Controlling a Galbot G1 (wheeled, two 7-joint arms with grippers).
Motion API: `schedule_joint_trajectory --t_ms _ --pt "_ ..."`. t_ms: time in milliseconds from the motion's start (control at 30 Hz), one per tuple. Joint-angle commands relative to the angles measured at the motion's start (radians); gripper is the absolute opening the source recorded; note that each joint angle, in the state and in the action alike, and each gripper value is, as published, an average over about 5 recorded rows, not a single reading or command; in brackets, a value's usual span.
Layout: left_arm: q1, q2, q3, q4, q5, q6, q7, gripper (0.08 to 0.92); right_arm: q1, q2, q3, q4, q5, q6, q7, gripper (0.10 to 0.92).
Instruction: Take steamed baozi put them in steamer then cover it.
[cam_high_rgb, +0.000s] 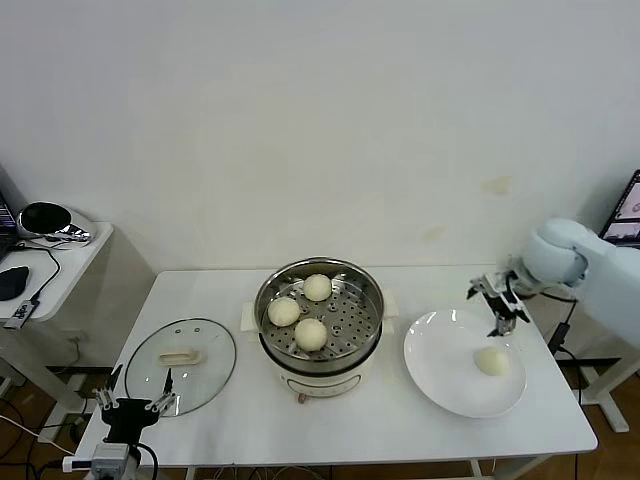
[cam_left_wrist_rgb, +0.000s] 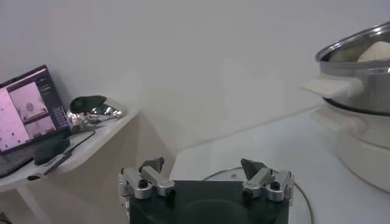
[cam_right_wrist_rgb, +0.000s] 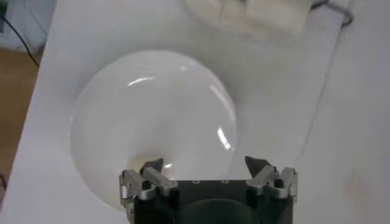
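steamer (cam_high_rgb: 319, 325): middle of the white table (cam_high_rgb: 250, 420), lid off, steel pot on a white base, perforated tray visible inside.
baozi in steamer: three on the tray, one far (cam_high_rgb: 317, 287), one left (cam_high_rgb: 283, 311), one near (cam_high_rgb: 310, 333).
fourth baozi (cam_high_rgb: 491, 361): alone on the white plate (cam_high_rgb: 440, 375), right of the steamer, toward the plate's right side.
right hand (cam_high_rgb: 498, 303): above the far right rim of the plate, just far of the fourth baozi, fingers apart, holding nothing.
left hand (cam_high_rgb: 130, 404): at the near left edge of the table, beside the near rim of the lid, fingers apart, empty.
glass lid (cam_high_rgb: 181, 364): lying flat on the table left of the steamer, cream handle up, apart from the pot.
in the way: nothing between the right hand and the fourth baozi; the steamer's rim stands between plate and tray.
side desk (cam_high_rgb: 70, 265): left of the table, carrying a black mouse (cam_high_rgb: 12, 282), a cable, a dark shiny object (cam_high_rgb: 47, 220) and a laptop (cam_left_wrist_rgb: 27, 115).
right edge: a screen corner (cam_high_rgb: 626, 212) behind the right arm.
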Motion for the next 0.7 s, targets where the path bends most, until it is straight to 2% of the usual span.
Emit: schedule_joint_trajectory --t_ms 33,700 --pt "0.005 -0.001 -0.002 0.003 0.002 0.001 0.001 0.823 -0.351 -0.023 0.285 -0.124 -0.102 0.005 0.019 0.823" --pt "0.021 -0.002 -0.020 -0.001 0.001 0.001 0.001 0.823 -0.449 0.114 0.370 -0.270 -0.178 0.005 0.014 0.823"
